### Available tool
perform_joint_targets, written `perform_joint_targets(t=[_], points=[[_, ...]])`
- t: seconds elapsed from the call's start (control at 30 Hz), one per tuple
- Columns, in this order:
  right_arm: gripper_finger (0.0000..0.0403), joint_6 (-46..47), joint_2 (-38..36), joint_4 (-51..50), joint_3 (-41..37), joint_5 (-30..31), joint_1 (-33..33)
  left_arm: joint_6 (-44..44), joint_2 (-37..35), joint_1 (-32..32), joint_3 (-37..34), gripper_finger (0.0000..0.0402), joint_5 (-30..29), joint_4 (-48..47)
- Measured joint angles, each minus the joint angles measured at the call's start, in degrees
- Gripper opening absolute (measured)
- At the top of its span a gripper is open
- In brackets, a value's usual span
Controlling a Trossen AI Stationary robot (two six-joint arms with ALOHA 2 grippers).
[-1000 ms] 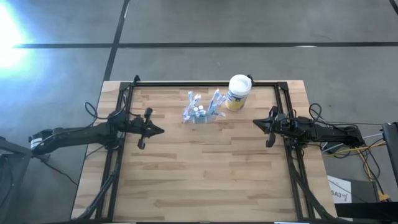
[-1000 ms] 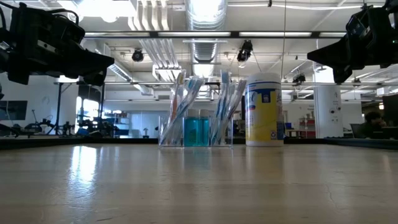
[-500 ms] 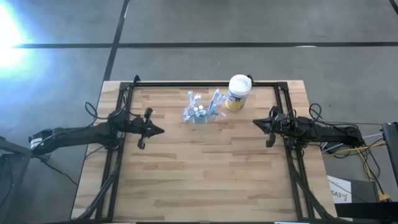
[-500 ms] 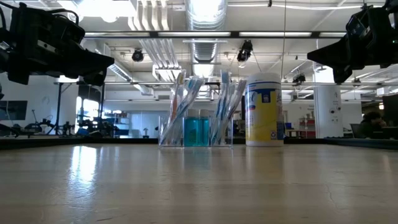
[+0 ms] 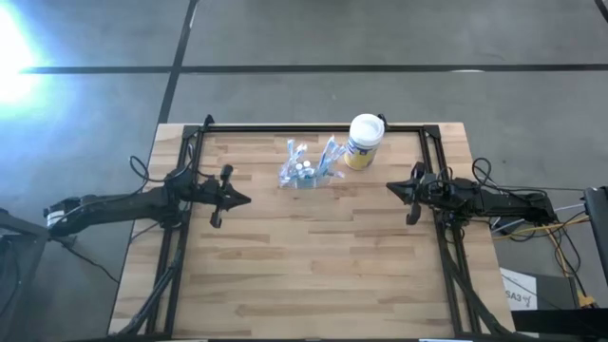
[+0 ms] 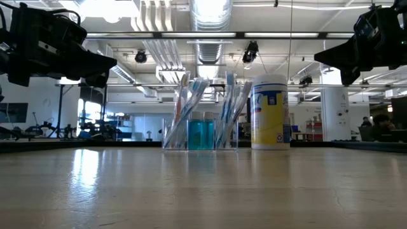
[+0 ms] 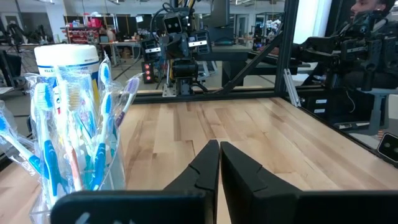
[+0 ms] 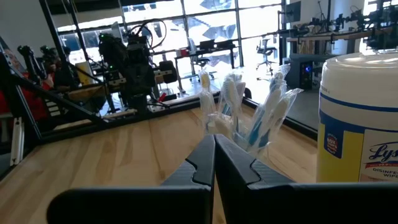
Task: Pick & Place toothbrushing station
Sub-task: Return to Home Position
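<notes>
The small clear plastic holder (image 5: 306, 177) seems light, slick, best pinched across its walls; left gripper (image 5: 243, 199) and right gripper (image 5: 391, 188) sit closed, empty.

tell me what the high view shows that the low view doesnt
Only the high view: the whole table outline and the grey floor around it. Only the low view: the room behind, its ceiling lights, and the toothbrushes side-on, leaning. Both: the toothbrushing station with the white canister beside it, and the left tool and right tool apart from them, out to either side.
</notes>
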Motion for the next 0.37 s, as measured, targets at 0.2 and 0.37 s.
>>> perform_joint_targets(t=[0.2,0.37], points=[[0.0008,0.0,0.0,0.0,0.0,0.0,0.0,0.0,0.0,0.0,0.0,0.0021,0.0,0.0],[0.0008,0.0,0.0,0.0,0.0,0.0,0.0,0.0,0.0,0.0,0.0,0.0019,0.0,0.0]])
